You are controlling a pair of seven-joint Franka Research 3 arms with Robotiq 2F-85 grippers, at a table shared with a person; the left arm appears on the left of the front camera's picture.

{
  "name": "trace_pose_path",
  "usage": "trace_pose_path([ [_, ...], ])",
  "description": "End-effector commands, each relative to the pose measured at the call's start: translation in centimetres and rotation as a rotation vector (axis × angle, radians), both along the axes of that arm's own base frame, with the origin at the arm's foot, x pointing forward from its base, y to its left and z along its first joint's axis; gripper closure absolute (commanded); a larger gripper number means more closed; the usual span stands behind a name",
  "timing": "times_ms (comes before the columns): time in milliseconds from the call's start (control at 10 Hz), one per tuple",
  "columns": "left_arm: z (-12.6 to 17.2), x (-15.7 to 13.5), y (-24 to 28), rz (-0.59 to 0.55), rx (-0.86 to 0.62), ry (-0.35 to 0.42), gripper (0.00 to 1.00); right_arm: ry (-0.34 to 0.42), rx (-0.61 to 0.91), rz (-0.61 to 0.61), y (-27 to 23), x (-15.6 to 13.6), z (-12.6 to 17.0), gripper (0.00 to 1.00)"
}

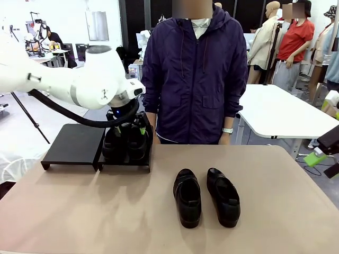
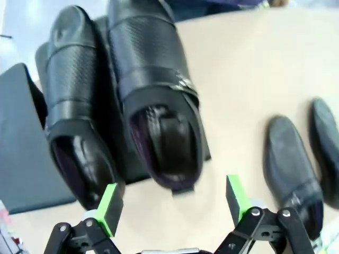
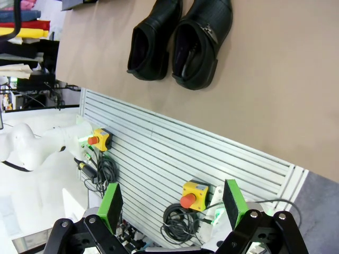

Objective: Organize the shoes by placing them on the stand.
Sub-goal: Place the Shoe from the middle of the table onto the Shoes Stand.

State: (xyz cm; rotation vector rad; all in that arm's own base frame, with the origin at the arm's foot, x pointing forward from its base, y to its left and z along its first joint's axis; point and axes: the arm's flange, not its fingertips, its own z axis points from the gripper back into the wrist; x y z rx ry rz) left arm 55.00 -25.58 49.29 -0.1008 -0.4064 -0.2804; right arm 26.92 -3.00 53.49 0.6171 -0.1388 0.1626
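Two black glossy shoes (image 1: 127, 143) sit side by side on the right panel of the low black stand (image 1: 74, 145). My left gripper (image 1: 128, 128) hangs right over them. In the left wrist view it (image 2: 173, 203) is open, its green pads clear of the nearer shoe (image 2: 159, 106), with the second shoe (image 2: 74, 106) beside it. Two more shoes (image 1: 187, 197) (image 1: 223, 196) lie on the table in front of the person. My right gripper (image 3: 172, 203) is open and holds nothing. It hangs off the table's right side (image 1: 320, 154), with those two shoes (image 3: 153, 39) (image 3: 204, 42) far from it.
A person in a dark jacket (image 1: 193, 79) stands at the far edge of the table. The stand's left panel (image 2: 21, 148) is bare. A slatted panel (image 3: 175, 153) with yellow stop buttons lies below the table edge under my right gripper.
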Motion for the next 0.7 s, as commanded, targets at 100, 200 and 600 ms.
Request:
trace_pose_path([
  [100, 4.2, -7.3, 7.8, -0.235, -0.095, 0.163, 0.0, -0.001, 0.017, -0.003, 0.1, -0.1, 0.1, 0.0],
  [200, 4.8, -10.5, 11.0, -0.336, -0.1, 0.225, 0.0, -0.001, 0.017, -0.003, 0.1, -0.1, 0.1, 0.0],
  [600, 6.4, -23.3, 20.8, -0.314, -0.326, 0.228, 0.0, -0.001, 0.017, -0.003, 0.1, -0.1, 0.1, 0.0],
])
